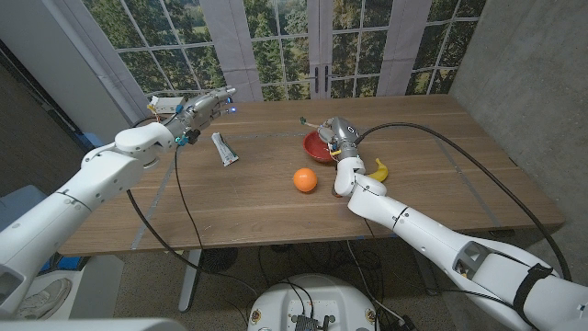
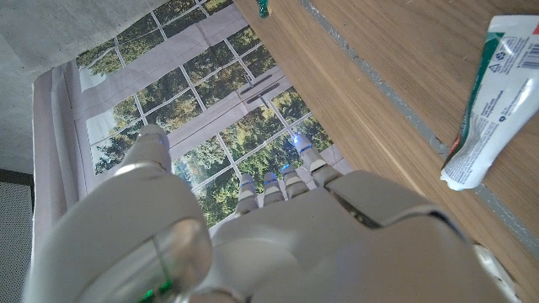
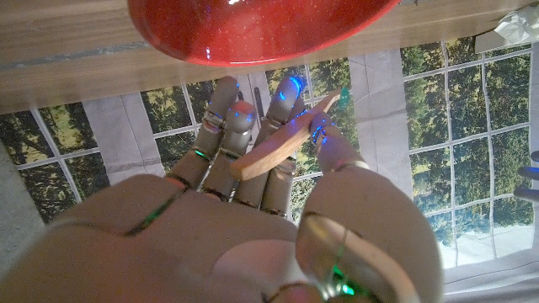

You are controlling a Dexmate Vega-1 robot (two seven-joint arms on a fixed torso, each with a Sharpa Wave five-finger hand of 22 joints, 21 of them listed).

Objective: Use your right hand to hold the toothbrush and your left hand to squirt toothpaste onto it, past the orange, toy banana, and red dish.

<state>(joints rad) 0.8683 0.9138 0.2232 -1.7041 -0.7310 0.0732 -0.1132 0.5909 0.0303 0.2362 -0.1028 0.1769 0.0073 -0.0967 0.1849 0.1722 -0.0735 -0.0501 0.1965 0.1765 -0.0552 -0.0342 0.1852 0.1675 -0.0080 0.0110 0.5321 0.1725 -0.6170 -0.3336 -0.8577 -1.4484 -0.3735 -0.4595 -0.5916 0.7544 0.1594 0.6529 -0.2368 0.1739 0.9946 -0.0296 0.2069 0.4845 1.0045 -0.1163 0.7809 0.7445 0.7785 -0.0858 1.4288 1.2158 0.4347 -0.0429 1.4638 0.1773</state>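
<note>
**Item: toothbrush held, toothpaste awaiting pickup**

Right hand (image 1: 338, 136) pinches a wooden toothbrush (image 3: 286, 139) between thumb and fingers, raised over the red dish (image 1: 319, 146). Left hand (image 1: 204, 108) hovers with fingers spread, empty, near the toothpaste tube (image 1: 224, 149) lying on the counter (image 1: 257, 207). Orange (image 1: 305, 179) and toy banana (image 1: 378, 170) sit beside the right arm. Advice: lower the left hand onto the tube's middle, gripping across its width; keep the brush level.
</note>
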